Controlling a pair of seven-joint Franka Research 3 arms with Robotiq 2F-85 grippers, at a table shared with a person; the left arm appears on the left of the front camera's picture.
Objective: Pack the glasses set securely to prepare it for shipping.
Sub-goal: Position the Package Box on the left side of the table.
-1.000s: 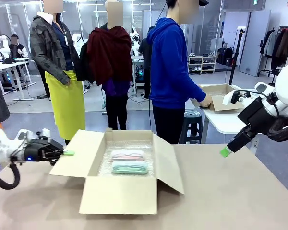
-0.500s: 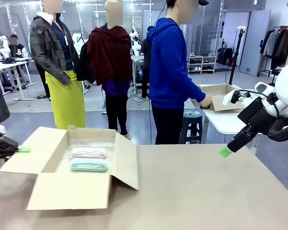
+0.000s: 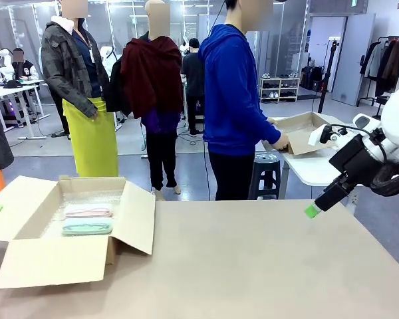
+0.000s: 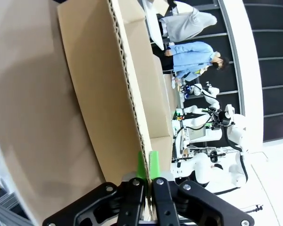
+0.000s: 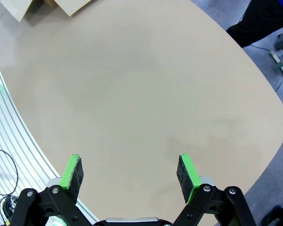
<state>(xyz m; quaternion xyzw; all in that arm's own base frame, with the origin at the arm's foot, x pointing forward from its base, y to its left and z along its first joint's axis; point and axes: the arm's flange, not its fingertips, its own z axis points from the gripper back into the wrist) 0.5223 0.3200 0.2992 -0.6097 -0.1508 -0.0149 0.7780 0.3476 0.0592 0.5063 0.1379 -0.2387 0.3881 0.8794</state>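
Your left hand [image 4: 147,181] is pinched on the cardboard box [image 3: 66,256] flap; your right hand [image 5: 129,172] hangs wide over bare worktop [image 3: 266,266]. The pink case [image 3: 88,211] and mint case [image 3: 86,228] lie toward the front right inside: light, rigid, probably slick, so grip across the middle.

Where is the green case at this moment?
In the front view, the green case lies inside the open box at the table's left side, on the bubble wrap just in front of the pink case.
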